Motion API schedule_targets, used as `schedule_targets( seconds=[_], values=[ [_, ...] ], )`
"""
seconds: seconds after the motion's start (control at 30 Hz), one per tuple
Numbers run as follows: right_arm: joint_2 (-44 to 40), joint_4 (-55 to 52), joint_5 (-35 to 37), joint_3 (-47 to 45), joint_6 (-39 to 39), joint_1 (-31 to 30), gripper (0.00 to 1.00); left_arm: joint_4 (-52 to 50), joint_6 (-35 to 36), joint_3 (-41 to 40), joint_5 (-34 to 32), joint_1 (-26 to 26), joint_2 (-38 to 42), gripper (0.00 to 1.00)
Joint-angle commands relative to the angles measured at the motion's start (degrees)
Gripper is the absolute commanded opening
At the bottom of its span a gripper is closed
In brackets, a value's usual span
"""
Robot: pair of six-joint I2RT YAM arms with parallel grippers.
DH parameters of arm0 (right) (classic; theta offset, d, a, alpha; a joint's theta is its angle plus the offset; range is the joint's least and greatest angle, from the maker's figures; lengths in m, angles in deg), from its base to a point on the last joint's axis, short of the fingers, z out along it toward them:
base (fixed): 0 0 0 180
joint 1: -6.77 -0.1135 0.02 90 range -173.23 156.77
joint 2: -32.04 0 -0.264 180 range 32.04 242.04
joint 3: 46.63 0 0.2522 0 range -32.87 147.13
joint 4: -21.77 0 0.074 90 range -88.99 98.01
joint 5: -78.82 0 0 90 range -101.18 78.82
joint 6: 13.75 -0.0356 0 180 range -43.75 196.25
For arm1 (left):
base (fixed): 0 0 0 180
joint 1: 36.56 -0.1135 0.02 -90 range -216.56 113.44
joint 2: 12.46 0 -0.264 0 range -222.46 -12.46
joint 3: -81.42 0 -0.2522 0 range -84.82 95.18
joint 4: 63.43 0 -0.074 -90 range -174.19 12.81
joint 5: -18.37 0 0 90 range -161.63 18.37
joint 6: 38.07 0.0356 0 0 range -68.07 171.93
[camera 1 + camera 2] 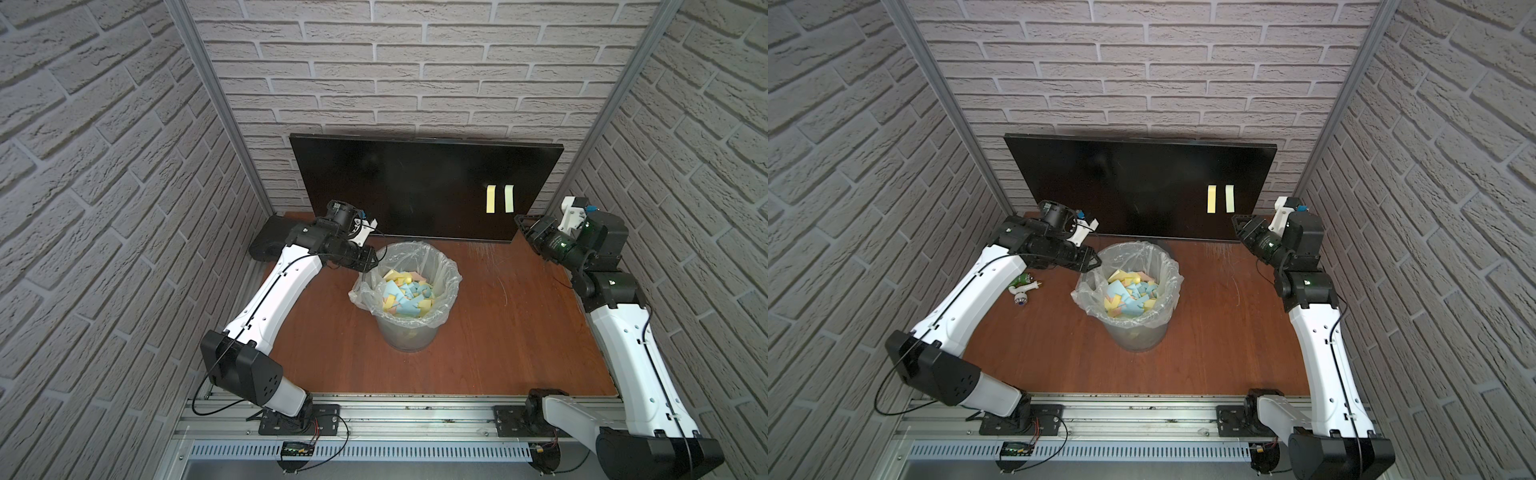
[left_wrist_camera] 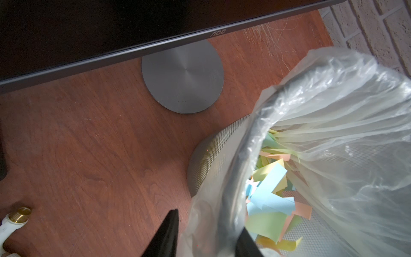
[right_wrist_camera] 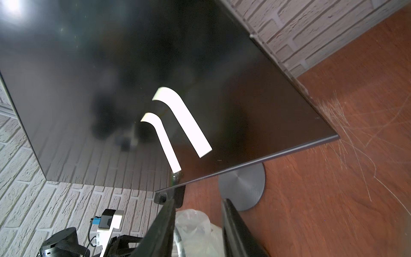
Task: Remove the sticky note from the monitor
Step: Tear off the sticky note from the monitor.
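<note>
The monitor (image 1: 399, 183) (image 1: 1113, 183) stands at the back of the table, a wide black screen. Two sticky notes cling to its lower right part, hanging side by side: a yellow sticky note (image 1: 491, 199) (image 1: 1212, 199) (image 3: 163, 141) and a paler one (image 1: 509, 198) (image 1: 1229, 198) (image 3: 184, 121). Their upper ends curl off the glass in the right wrist view. My right gripper (image 1: 519, 221) (image 1: 1236, 220) (image 3: 200, 202) is open and empty, just below and right of the notes by the screen's lower corner. My left gripper (image 1: 372, 260) (image 1: 1096, 259) (image 2: 209, 222) is open at the bin's lined rim.
A mesh bin (image 1: 409, 336) (image 2: 206, 155) with a clear plastic liner, holding several coloured paper notes, stands mid-table in front of the monitor. The monitor's round metal foot (image 2: 182, 75) (image 3: 242, 187) lies behind it. A small white and brass fitting (image 1: 1022, 286) (image 2: 15, 219) lies under the left arm.
</note>
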Motion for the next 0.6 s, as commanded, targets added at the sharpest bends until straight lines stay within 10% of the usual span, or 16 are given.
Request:
schedule_targets(
  seconds=[0.0, 0.57],
  values=[
    [2.2, 7.3, -1.9, 2.4, -1.8, 0.5, 0.44, 0.1, 0.2, 1.1, -0.7, -0.7, 0.2, 0.38],
    [7.2, 13.2, -3.5, 2.7, -3.4, 0.5, 0.42, 0.1, 0.2, 1.0, -0.6, -0.7, 0.4, 0.38]
  ],
)
